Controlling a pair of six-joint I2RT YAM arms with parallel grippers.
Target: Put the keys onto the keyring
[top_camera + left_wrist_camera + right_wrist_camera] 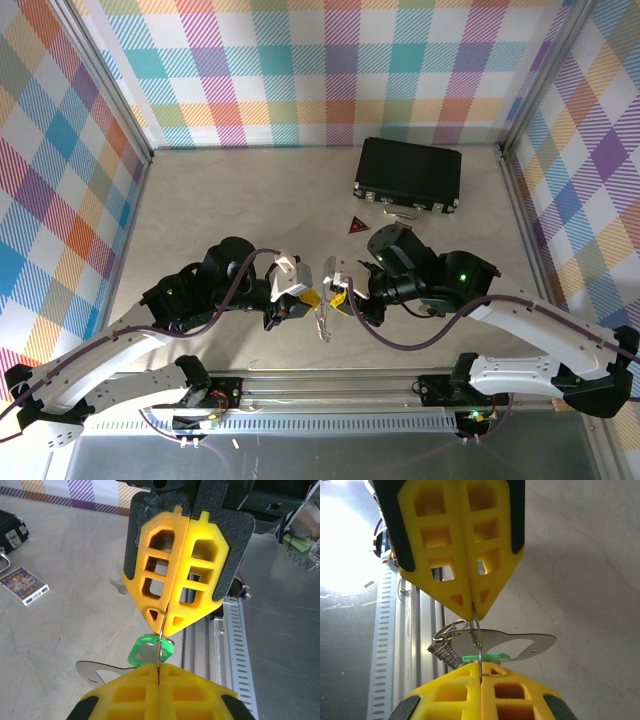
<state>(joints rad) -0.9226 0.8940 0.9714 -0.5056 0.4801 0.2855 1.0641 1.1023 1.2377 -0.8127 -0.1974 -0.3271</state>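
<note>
My two grippers meet tip to tip high above the table, the left gripper facing the right gripper. Between them runs the keyring, a thin silvery wire ring. The left gripper is shut on one side of it, and the right gripper is shut on the other side of the keyring. One of the keys, with a bright green head, hangs right behind the wire. In the right wrist view its green head lies edge-on across the wire; I cannot tell whether it is threaded.
A flat metal plate and a coil spring hang from a small ring on the same bunch. A black case sits at the back right, a dark red triangle before it. A patterned card lies on the table. The metal rail is well below.
</note>
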